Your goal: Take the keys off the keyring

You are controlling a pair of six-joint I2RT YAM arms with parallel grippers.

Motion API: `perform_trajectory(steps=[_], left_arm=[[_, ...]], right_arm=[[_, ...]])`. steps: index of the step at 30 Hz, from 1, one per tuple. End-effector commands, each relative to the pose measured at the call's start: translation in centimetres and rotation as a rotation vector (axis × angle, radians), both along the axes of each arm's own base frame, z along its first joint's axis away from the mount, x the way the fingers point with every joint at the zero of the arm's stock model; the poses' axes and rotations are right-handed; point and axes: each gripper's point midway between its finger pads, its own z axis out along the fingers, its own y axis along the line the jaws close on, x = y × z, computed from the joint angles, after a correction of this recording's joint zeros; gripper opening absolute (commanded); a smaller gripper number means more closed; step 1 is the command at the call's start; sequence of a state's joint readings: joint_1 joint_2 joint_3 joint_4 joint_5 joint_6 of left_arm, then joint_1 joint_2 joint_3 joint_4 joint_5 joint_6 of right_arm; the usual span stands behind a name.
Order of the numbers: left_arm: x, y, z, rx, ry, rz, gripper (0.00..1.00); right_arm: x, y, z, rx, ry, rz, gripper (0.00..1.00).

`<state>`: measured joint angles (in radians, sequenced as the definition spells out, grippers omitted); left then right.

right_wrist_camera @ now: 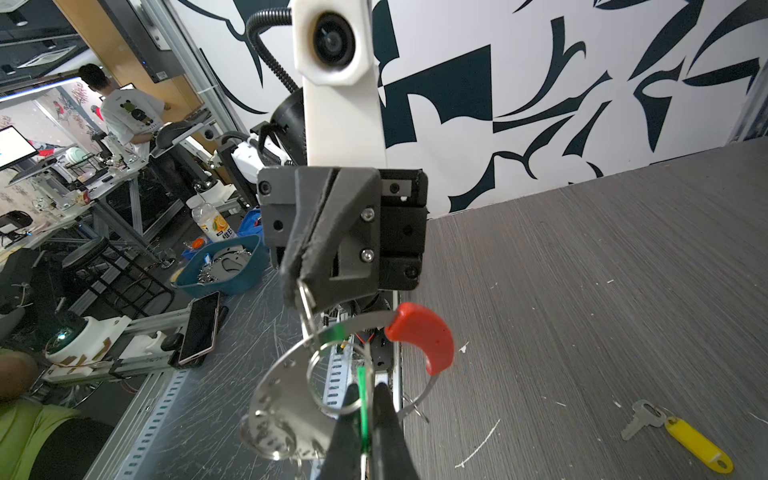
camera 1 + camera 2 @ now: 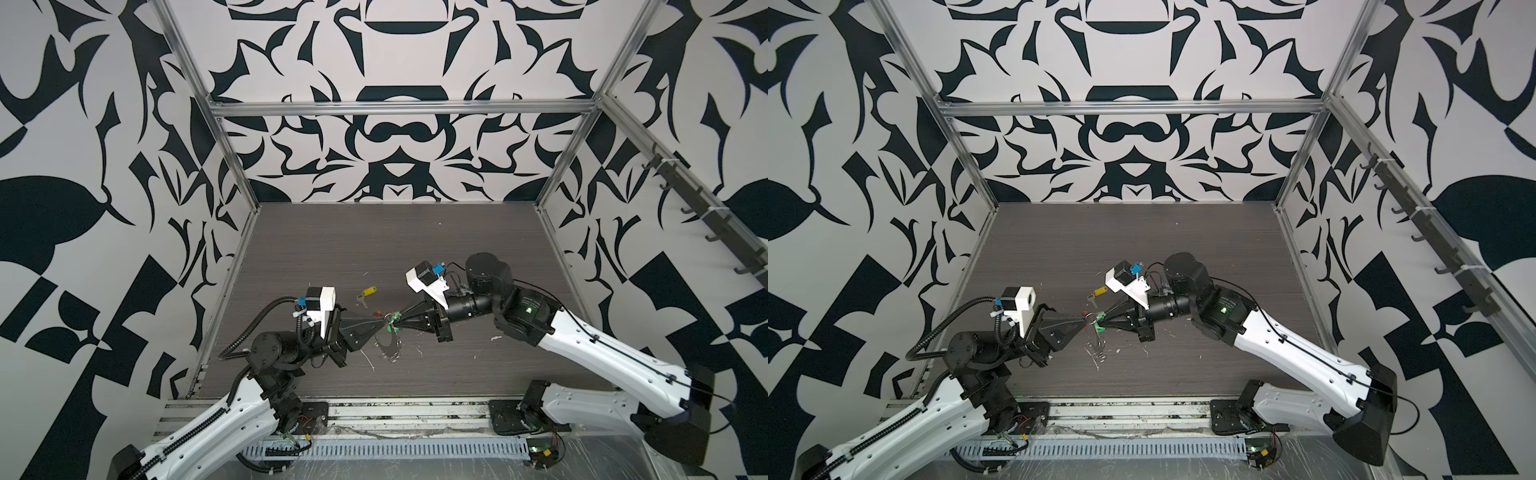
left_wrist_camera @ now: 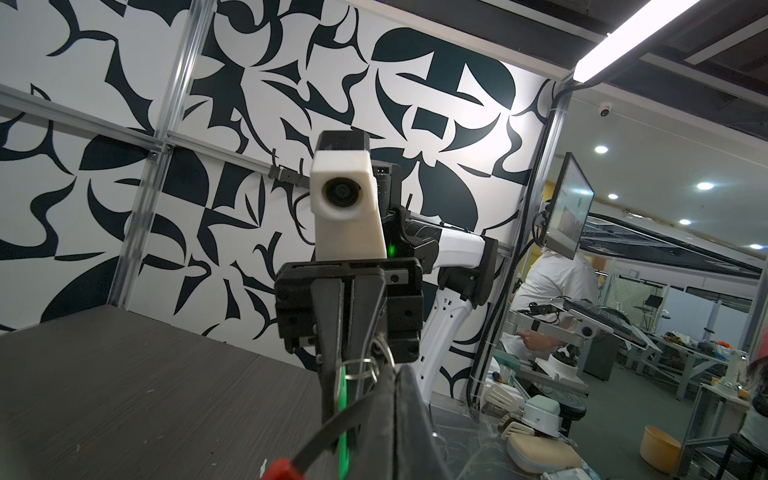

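Observation:
Both grippers meet above the table's middle. My right gripper point(image 1: 365, 388) point(image 2: 395, 320) is shut on the green key tag point(image 1: 363, 399) point(image 2: 390, 328), whose silver split ring point(image 1: 332, 378) loops round the keyring's flat metal band. The keyring point(image 1: 282, 390) point(image 2: 390, 347) hangs between the grippers, its red sleeve point(image 1: 424, 332) point(image 3: 282, 469) uppermost. My left gripper point(image 3: 395, 374) point(image 2: 384, 322) is shut on a small silver ring point(image 1: 305, 297) hooked on the band. The yellow key tag point(image 2: 368, 290) point(image 1: 698, 444) with its metal key point(image 1: 642, 417) lies loose on the table behind them.
White scratches and scraps point(image 2: 496, 337) dot the dark wood-grain table point(image 2: 415, 249). Aluminium frame posts point(image 2: 232, 166) and patterned walls enclose three sides. A slotted cable rail point(image 2: 374, 451) runs along the front edge between the arm bases.

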<state>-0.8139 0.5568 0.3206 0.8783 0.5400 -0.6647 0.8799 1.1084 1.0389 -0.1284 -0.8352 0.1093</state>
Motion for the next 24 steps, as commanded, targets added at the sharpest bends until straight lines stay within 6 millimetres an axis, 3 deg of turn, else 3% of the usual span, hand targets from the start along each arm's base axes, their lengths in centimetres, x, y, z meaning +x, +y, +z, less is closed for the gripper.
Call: perform_trajectory(steps=[1,10,15,24], left_arm=[[-1.6,1.2,2.3,-0.089,-0.084,-0.028,0.0],[-1.1,0.7,2.2,-0.049,-0.06,-0.019,0.0],[-0.2,0.6,1.8,-0.024,-0.032,0.03,0.0],[0.8,1.1,1.6,-0.006,0.004,0.103,0.0]], right_arm=[[0.5,0.2,0.0,0.018,0.012,-0.007,0.0],[0.5,0.1,0.3,0.01,0.01,-0.029,0.0],[0.4,-0.3,1.4,0.025,-0.022,-0.068,0.02],[0.8,-1.0,1.6,0.02,-0.038,-0.149,0.36]])
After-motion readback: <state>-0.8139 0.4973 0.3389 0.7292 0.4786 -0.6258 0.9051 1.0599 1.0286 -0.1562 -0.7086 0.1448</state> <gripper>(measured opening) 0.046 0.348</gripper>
